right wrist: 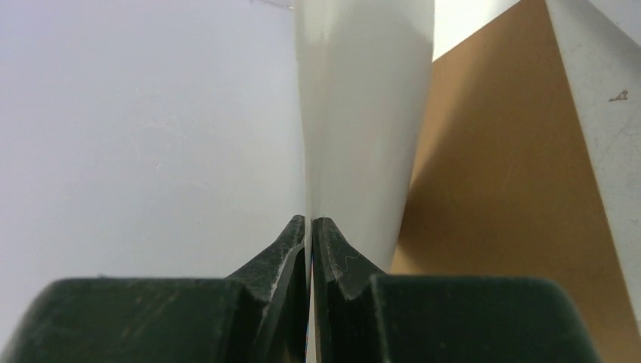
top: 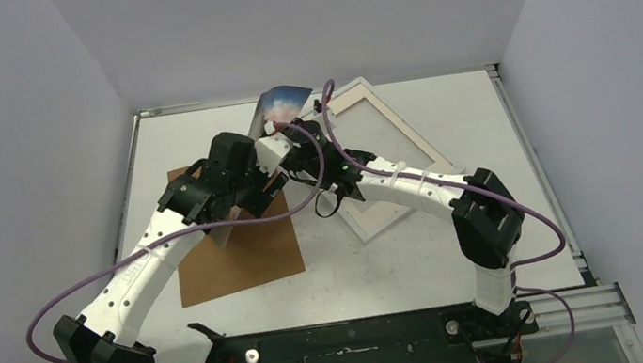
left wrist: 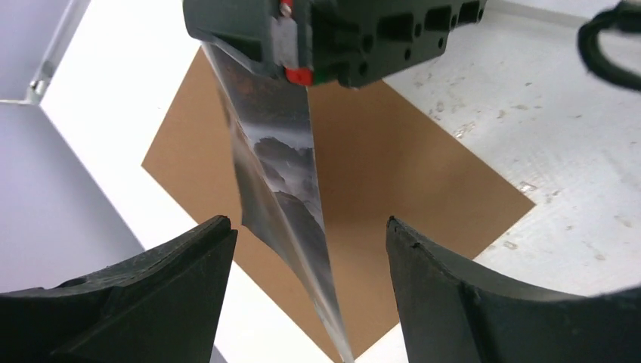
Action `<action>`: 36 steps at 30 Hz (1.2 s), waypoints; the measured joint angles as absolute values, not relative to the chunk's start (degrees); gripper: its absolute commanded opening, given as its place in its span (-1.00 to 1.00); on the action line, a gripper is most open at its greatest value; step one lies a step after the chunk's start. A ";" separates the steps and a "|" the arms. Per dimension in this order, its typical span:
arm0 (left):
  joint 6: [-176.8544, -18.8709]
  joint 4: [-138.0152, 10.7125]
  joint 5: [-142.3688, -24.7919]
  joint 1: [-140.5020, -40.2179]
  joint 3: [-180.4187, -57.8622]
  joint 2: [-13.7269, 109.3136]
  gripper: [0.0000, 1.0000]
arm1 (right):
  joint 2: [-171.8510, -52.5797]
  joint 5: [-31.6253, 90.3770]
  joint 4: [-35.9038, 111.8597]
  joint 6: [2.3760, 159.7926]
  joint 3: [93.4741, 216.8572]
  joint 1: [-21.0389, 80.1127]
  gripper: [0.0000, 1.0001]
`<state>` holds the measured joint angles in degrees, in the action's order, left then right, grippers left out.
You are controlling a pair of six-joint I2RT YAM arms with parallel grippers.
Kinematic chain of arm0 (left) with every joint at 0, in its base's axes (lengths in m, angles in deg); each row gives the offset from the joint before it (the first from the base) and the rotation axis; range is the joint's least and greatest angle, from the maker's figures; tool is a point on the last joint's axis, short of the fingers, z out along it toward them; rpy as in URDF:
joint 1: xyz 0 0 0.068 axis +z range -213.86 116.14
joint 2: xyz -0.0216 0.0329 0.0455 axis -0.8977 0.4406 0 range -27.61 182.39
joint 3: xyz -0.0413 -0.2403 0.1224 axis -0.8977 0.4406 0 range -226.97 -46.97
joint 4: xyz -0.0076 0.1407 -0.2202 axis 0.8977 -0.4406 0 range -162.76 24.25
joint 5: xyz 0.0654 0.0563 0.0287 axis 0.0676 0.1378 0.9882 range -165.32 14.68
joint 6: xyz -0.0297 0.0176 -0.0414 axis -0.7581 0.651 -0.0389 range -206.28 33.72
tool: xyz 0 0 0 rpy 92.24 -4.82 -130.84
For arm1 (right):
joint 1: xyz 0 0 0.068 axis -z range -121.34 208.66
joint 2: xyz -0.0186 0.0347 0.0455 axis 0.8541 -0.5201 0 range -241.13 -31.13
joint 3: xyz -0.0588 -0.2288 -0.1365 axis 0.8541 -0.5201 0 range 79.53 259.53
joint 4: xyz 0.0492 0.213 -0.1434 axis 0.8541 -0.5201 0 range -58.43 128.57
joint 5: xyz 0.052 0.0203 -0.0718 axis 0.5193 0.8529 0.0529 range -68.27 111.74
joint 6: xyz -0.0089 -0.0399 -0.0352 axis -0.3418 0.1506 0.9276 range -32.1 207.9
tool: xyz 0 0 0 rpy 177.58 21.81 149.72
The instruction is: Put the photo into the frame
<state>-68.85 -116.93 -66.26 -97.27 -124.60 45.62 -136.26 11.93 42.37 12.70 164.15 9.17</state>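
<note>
Right fingers (right wrist: 278, 261) pinch photo (right wrist: 363, 113), left fingers (left wrist: 178, 261) spread.

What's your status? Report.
Right jaws shut on thin sunset photo print, raised over brown board. Left jaws open astride it. White rectangular frame under right arm.

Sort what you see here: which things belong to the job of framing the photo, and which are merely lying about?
Job: photo, held in right pincer; white frame; brown backing board; cream mat.
Lying about: nothing.
</note>
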 measured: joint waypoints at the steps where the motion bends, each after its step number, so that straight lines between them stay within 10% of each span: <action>1: -67.91 -115.84 -64.60 -98.14 -123.59 45.29 0.37 | -136.26 12.48 42.28 12.18 163.87 9.26 -0.87; 9: -62.01 -109.33 -55.81 -100.94 -116.64 43.06 -0.33 | -136.26 16.00 42.91 9.38 163.23 10.00 -0.81; 14: -58.47 -105.74 -51.92 -101.27 -113.71 41.33 -1.00 | -136.26 17.81 43.98 8.33 161.92 10.26 -0.37; 22: -56.94 -101.13 -48.40 -99.74 -111.94 40.05 -1.00 | -135.42 19.65 44.75 9.42 160.24 10.90 0.80; 36: -63.85 -102.42 -57.58 -84.29 -123.11 40.59 -1.00 | -118.22 16.48 31.07 34.34 155.80 19.55 0.84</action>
